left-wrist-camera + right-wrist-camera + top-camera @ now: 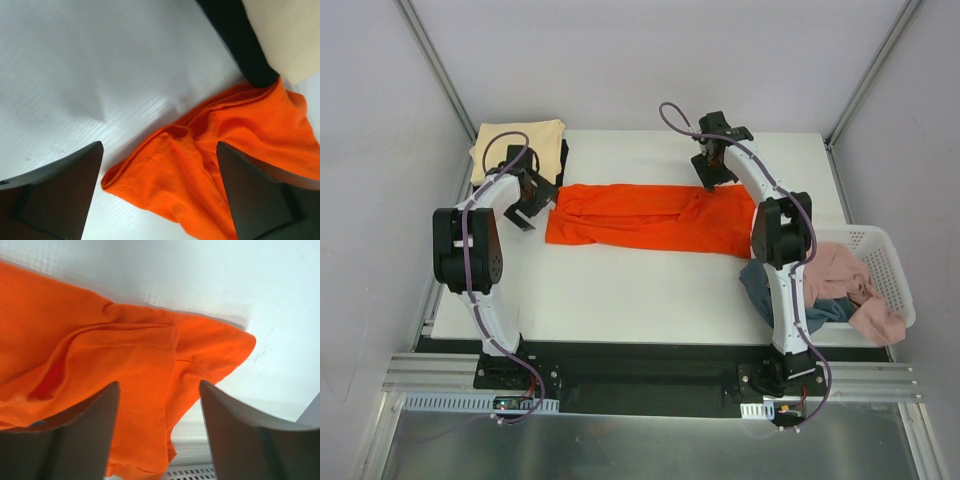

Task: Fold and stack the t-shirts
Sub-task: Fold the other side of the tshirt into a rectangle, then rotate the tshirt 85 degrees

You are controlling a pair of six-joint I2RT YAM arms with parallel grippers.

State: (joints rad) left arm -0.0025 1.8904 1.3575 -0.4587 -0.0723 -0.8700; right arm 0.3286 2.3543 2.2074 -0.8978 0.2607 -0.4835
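Observation:
An orange-red t-shirt [650, 215] lies as a long folded band across the middle of the table. My left gripper [532, 200] hovers over its left end, jaws open; in the left wrist view the orange cloth [200, 165] lies loose on the table below the gap between the fingers [55, 195]. My right gripper [712, 175] stands open over the shirt's far right part, and the cloth [100, 355] lies rumpled beneath it. A folded cream t-shirt [517, 145] rests on a black t-shirt [563, 160] at the back left. Pink [840, 280] and dusty blue [820, 312] t-shirts sit in the basket.
The white lattice basket [885, 255] stands at the table's right edge, its rim [190, 472] showing low in the right wrist view. The black [240, 40] and cream [285, 35] stack lies just beyond the orange shirt's left end. Grey walls enclose the table.

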